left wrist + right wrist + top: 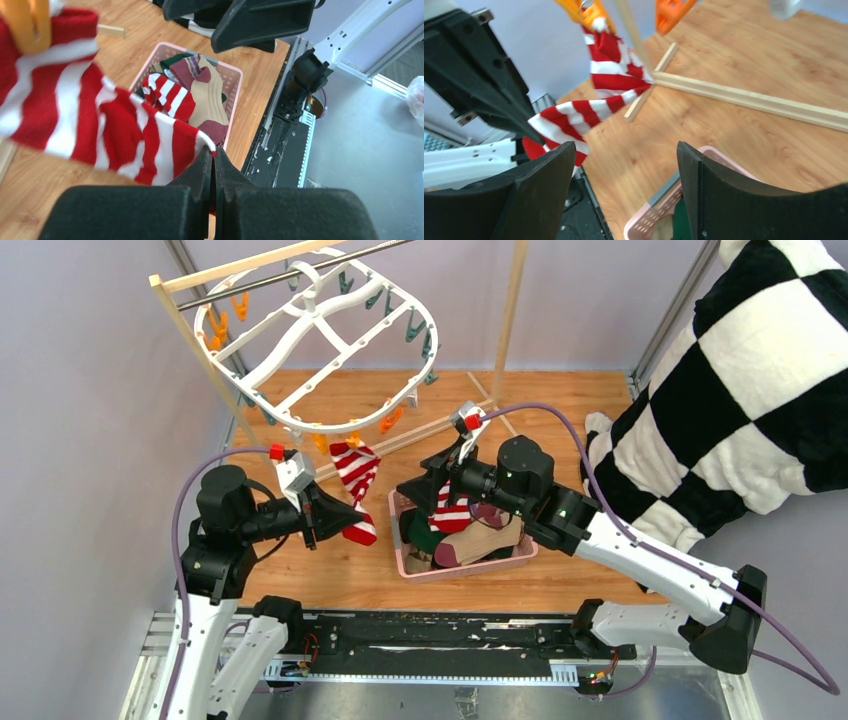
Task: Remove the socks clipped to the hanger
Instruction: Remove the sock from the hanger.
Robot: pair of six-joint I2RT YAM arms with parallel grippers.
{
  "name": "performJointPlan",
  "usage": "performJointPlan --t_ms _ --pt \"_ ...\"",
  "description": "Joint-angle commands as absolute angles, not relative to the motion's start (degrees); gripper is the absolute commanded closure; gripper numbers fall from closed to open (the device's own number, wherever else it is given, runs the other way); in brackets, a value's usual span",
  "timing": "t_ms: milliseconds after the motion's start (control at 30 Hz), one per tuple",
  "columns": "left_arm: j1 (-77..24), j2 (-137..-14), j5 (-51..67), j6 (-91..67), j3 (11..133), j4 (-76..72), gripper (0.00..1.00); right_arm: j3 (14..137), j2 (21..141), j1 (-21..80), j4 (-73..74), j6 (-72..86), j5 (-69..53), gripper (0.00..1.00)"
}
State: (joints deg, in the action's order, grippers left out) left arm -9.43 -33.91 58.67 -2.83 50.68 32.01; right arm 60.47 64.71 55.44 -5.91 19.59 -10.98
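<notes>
The white oval hanger [318, 335] hangs from the wooden rack at the back left. One red-and-white striped sock [355, 480] still hangs from an orange clip [321, 443] on its near rim. My left gripper [357, 512] is shut on the sock's lower end; the left wrist view shows the sock [90, 125] pinched between the closed fingertips [205, 162]. My right gripper [425, 492] is open and empty, above the back left corner of the pink basket [470, 568]. The right wrist view shows the sock [604, 85] ahead and an orange clip [586, 11].
The pink basket holds several removed socks: striped, tan, dark green, maroon [200, 95]. The wooden rack's base bar [749, 100] lies on the floor behind the basket. A big black-and-white checkered cloth [740, 390] hangs at the right. The rack's upright post [510, 310] stands behind.
</notes>
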Motion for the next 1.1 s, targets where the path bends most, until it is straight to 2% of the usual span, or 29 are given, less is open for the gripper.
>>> performJointPlan --t_ms 0,233,533,767,1067 --pt "-9.29 -33.01 58.21 1.37 52.61 33.63 1.0 66.77 64.64 58.25 2.11 11.22 -0.11 0.21" --pt "-11.21 -32.81 58.43 2.19 52.38 33.83 1.0 76.1 73.07 60.84 -1.55 5.47 -4.1 0.21" --pt "-12.08 -32.32 59.33 2.04 52.98 33.84 1.0 80.01 80.0 60.16 -9.94 2.47 -17.28 0.2" --pt "-12.72 -32.53 59.44 1.73 53.59 33.83 1.0 79.17 82.56 60.17 -16.39 0.38 -16.71 0.2" --pt "-12.92 -31.83 59.88 0.75 54.29 33.84 1.0 80.77 87.26 58.95 -23.64 -1.67 -16.02 0.26"
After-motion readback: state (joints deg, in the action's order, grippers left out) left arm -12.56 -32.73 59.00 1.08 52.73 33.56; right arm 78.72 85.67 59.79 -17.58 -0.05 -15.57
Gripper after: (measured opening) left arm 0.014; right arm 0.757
